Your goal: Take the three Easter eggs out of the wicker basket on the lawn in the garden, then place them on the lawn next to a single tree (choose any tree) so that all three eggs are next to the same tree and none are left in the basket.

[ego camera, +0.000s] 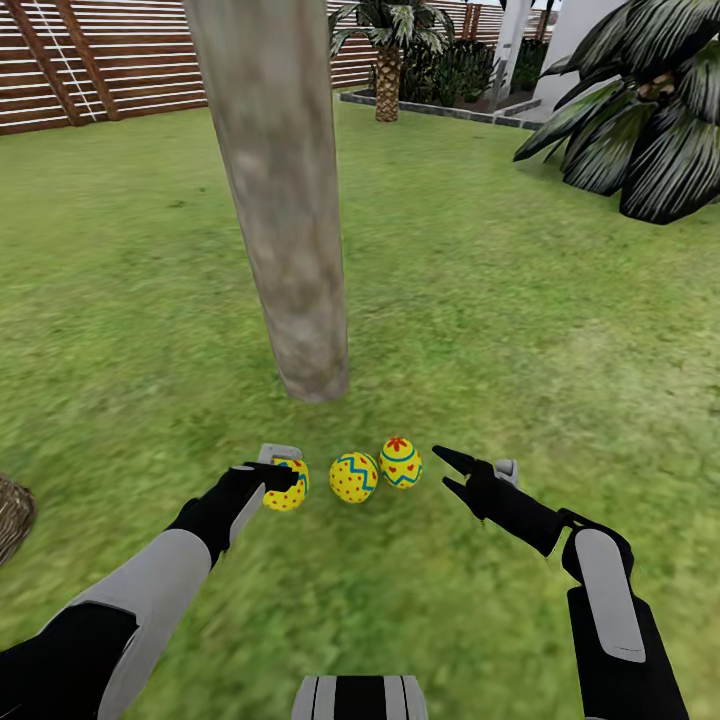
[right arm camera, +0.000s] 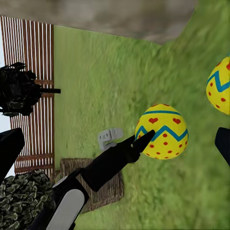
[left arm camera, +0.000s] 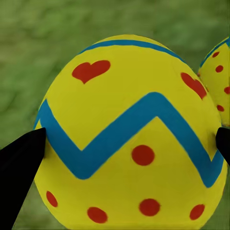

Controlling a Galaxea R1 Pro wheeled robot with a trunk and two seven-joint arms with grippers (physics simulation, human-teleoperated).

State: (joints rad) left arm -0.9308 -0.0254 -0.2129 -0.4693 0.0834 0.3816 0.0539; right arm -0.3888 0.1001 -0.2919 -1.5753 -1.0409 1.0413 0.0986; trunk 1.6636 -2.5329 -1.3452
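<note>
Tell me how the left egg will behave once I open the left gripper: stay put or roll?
The left egg is smooth and rounded, so it may roll a little. The lawn looks flat here, so probably not far. The left gripper fingertips touch its curved sides, so an uneven opening could nudge it toward the middle egg close beside it.

egg [left arm camera: 129,139]: yellow, blue zigzag band, blue ring near top, red hearts and dots, close up | left gripper [left arm camera: 127,148]: dark fingers [left arm camera: 21,167] touching egg on both sides | second egg [left arm camera: 218,76]: just beside first, partly cut off | lawn [left arm camera: 38,43]: blurred green behind
</note>
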